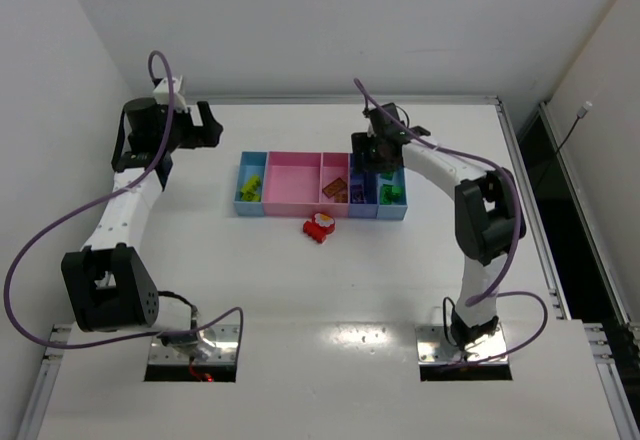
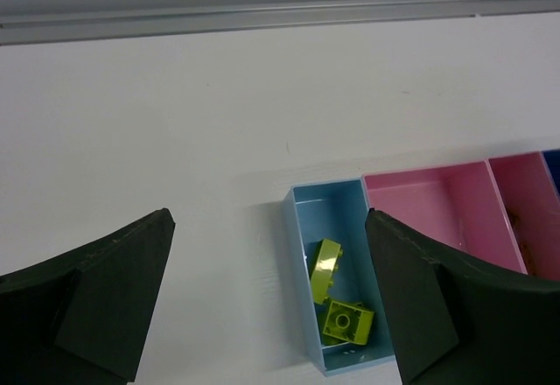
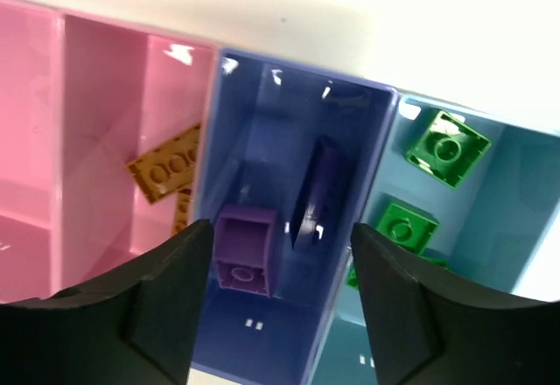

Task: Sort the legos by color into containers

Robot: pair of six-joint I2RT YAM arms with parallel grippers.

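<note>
Top view – row of joined shallow plastic bins (image 1: 290, 182): lies across the middle of the white desk (image 1: 300, 290). It is light blue at both ends and pink in the middle, with one blue-violet bin to the right of the pink.
Top view – red bricks (image 1: 320, 227): a small cluster on the desk just in front of the row, outside every bin.
Top view – left hand (image 1: 207, 125): above bare desk, behind the row's left end and apart from it.
Top view – right hand (image 1: 372, 165): points down over the blue-violet bin.
Left wrist view – left hand (image 2: 269, 219): fingers spread wide, with nothing between them and touching nothing.
Left wrist view – light blue end bin (image 2: 325, 190): holds two yellow-green bricks (image 2: 325, 264) close together. A pink bin (image 2: 437, 201) adjoins it.
Right wrist view – right hand (image 3: 280, 236): fingers apart and clamped on nothing, hanging over the blue-violet bin (image 3: 262, 114).
Right wrist view – purple brick (image 3: 243, 249): lies on that bin's floor near one finger; whether they touch cannot be told.
Right wrist view – dark purple plate (image 3: 317, 192): stands on edge in the same bin.
Right wrist view – orange plates (image 3: 166, 168): in the adjoining pink compartment (image 3: 114, 96).
Right wrist view – green bricks (image 3: 446, 146): in the light blue bin (image 3: 516, 192) on the other side.
</note>
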